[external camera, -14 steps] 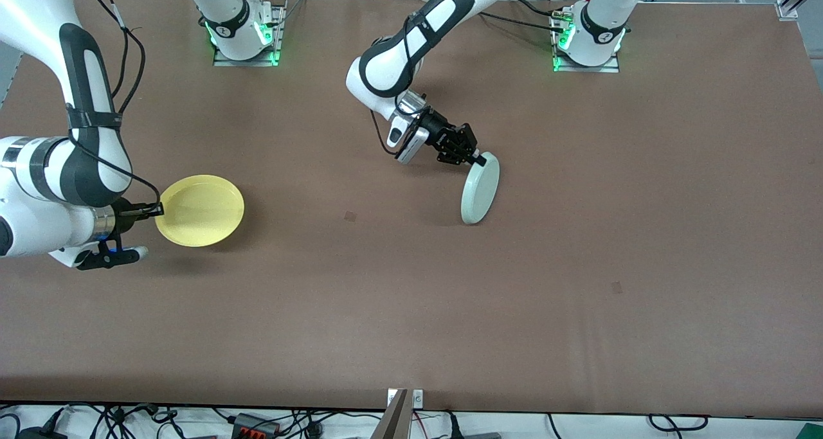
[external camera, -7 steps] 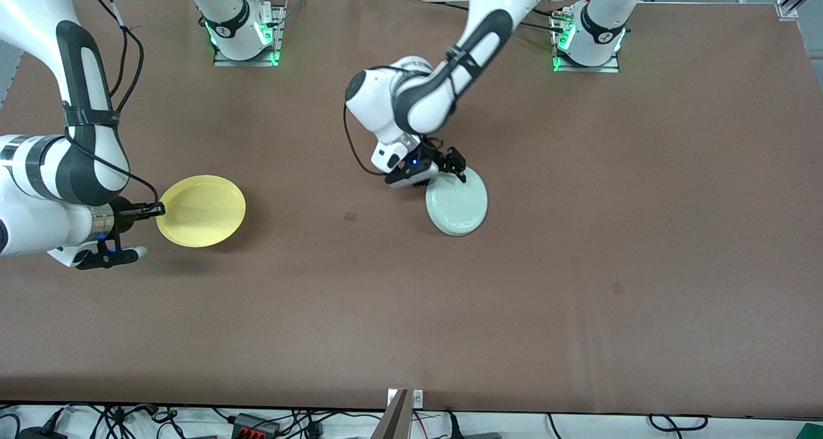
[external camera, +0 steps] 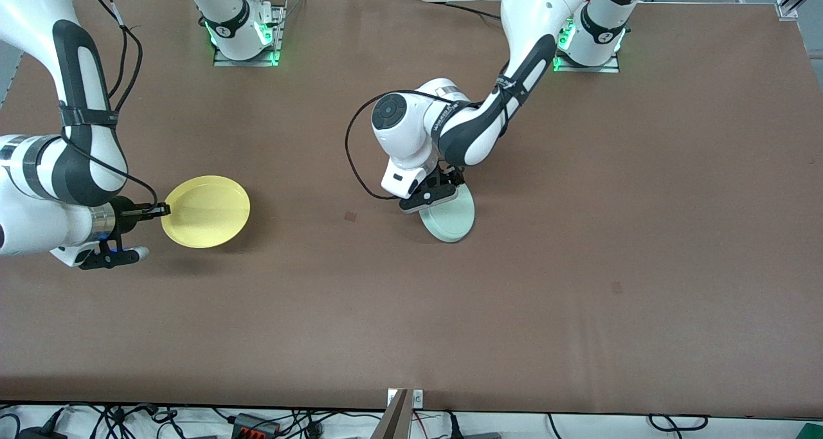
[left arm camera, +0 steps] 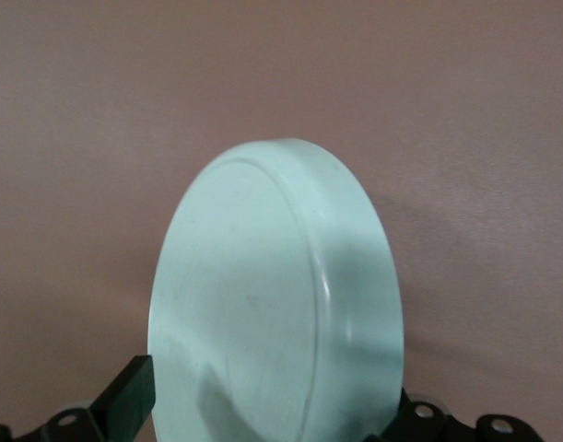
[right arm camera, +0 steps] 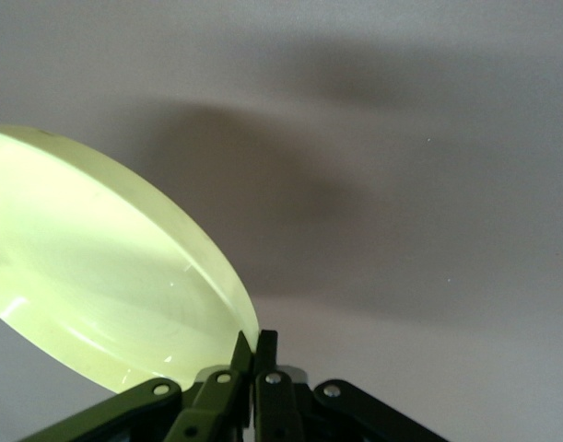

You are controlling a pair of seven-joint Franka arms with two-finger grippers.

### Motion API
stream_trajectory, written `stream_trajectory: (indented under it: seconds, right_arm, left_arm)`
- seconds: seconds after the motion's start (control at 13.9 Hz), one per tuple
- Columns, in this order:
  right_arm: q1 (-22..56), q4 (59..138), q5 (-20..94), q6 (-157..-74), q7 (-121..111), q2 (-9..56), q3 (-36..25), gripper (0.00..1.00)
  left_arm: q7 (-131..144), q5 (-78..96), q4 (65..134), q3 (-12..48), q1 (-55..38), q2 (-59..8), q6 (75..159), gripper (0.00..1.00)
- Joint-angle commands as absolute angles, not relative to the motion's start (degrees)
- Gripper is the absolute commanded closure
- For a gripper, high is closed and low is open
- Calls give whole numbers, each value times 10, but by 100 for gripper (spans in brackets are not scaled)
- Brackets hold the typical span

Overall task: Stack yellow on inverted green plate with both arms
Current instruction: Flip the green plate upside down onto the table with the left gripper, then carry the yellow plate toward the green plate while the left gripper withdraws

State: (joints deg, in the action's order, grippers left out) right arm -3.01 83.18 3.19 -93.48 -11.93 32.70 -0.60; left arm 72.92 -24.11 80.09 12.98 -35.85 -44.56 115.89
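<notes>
The pale green plate [external camera: 450, 220] is near the table's middle, bottom side up and tilted, low over the table. My left gripper [external camera: 442, 193] is open at its rim. In the left wrist view the green plate [left arm camera: 263, 276] fills the space between the two fingers [left arm camera: 134, 401], its underside showing. The yellow plate [external camera: 207, 211] is toward the right arm's end of the table, right way up. My right gripper [external camera: 161, 211] is shut on its rim and holds it well above the table. The right wrist view shows the fingertips [right arm camera: 253, 348] pinching the yellow plate's [right arm camera: 97, 276] edge.
The brown table [external camera: 578, 265] carries only two small dark marks, one [external camera: 350, 216] between the plates and another [external camera: 616, 288] toward the left arm's end. The arm bases [external camera: 244, 34] stand along the table's edge farthest from the front camera.
My left arm has swung the green plate from standing on edge to bottom side up, lower and slightly toward the right arm's end. The yellow plate has shifted slightly toward the middle.
</notes>
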Motion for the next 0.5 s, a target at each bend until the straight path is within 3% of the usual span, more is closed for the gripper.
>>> stream_trajectory:
  seconds: [0.0,0.43]
  right_arm:
    - [-38,832,40,-926,-128,337,-4,100]
    - [-46,850,40,-926,-124,345,-6,100]
  left_arm:
    - [730,-229,863,154,-327,-432,1235,0]
    - [716,-236,899,152,-310,-435,1285,0]
